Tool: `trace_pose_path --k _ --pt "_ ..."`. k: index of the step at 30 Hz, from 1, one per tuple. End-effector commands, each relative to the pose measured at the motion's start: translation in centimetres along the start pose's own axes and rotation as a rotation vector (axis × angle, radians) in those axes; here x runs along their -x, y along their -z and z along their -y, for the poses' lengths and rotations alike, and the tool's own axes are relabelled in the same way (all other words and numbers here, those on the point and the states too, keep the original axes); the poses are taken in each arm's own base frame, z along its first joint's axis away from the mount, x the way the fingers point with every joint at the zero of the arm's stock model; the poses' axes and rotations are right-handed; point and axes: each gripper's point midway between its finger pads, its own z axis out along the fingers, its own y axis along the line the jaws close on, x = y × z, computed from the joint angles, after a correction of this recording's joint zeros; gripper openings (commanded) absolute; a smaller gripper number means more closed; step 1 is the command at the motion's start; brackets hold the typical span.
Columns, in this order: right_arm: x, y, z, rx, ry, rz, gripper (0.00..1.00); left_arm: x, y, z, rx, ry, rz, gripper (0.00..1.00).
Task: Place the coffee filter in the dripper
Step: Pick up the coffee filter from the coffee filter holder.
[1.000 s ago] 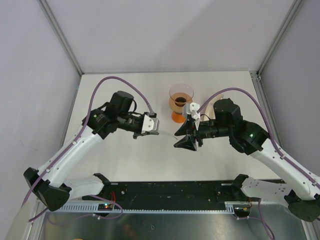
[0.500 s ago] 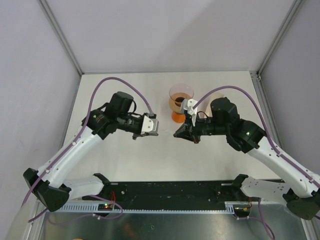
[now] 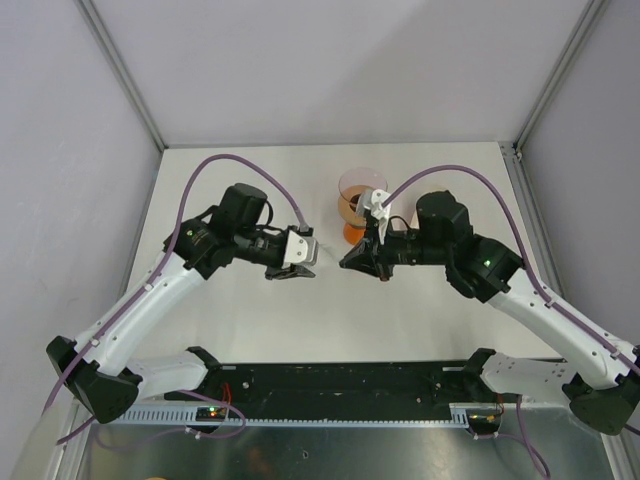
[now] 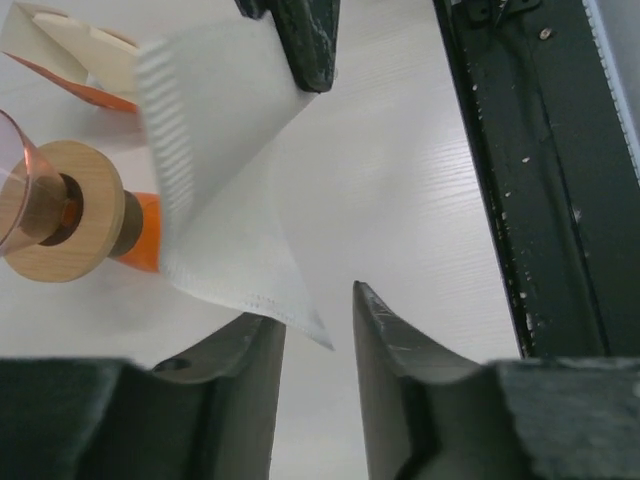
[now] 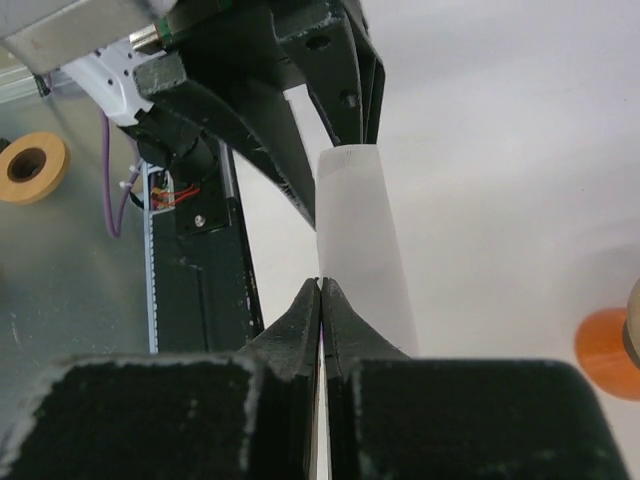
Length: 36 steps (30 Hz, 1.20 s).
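Presently we find the right gripper [image 5: 320, 300] clamped on the coffee filter [image 4: 220, 180], jaws pressed together on the paper's edge. The left gripper [image 4: 318, 370] stands with jaws apart, and the filter's pointed corner hangs just at the gap. Both arms reach inward over the table [image 3: 240, 170], wrists turned so the grippers face each other, close together. We record the filter held in the air between them, outside the dripper [image 3: 361, 190], which stands near on its orange base [image 3: 353, 234].
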Motion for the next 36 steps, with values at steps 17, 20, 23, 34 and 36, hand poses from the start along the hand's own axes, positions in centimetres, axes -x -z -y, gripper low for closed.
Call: trace_pose_path --k 17,20,23,34,36 --pt "8.9 5.7 7.4 -0.378 -0.589 0.502 0.0 2.8 6.4 -9.4 0.556 0.059 -0.114 1.0" --pt "10.8 6.9 7.9 -0.392 -0.669 0.657 0.0 4.9 6.9 -9.0 0.546 0.063 -0.043 1.0" --pt "12.2 8.0 8.3 -0.369 -0.786 0.812 0.0 7.2 7.0 -8.8 0.528 0.074 0.026 1.0" --pt "13.4 9.5 10.8 -0.408 -1.093 1.066 0.0 10.0 5.6 -10.3 0.748 -0.105 -0.091 1.0" --pt "13.1 9.2 11.1 -0.41 -1.121 1.065 0.0 10.4 4.9 -10.1 0.788 -0.157 -0.123 1.0"
